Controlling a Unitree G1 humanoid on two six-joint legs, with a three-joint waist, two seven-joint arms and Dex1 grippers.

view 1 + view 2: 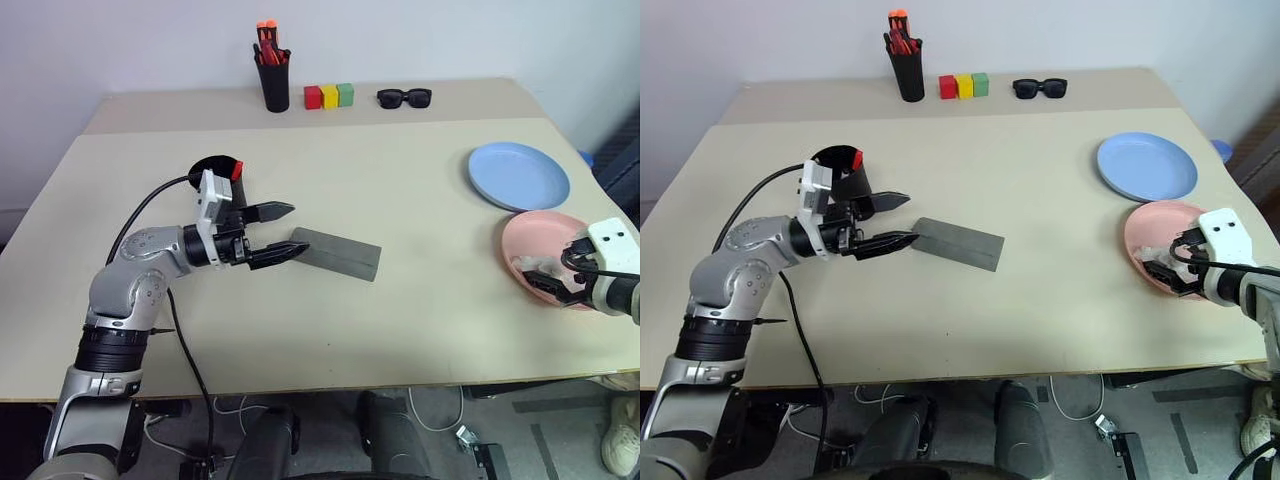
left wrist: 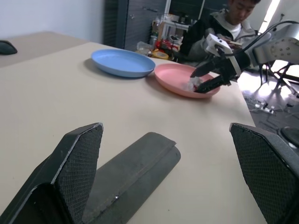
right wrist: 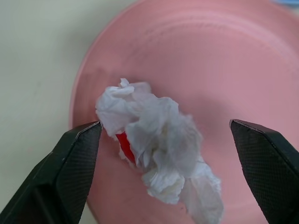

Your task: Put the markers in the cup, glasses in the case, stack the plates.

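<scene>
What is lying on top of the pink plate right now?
A crumpled white tissue lies on the pink plate, between the right gripper's open jaws. Something red peeks from under it; the tissue covers the rest.

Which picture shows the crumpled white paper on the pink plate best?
The right wrist view: the crumpled white paper sits close up on the pink plate, between the right gripper's open fingers, with something red tucked under it. The head views and the left wrist view show it as a small white patch.
</scene>
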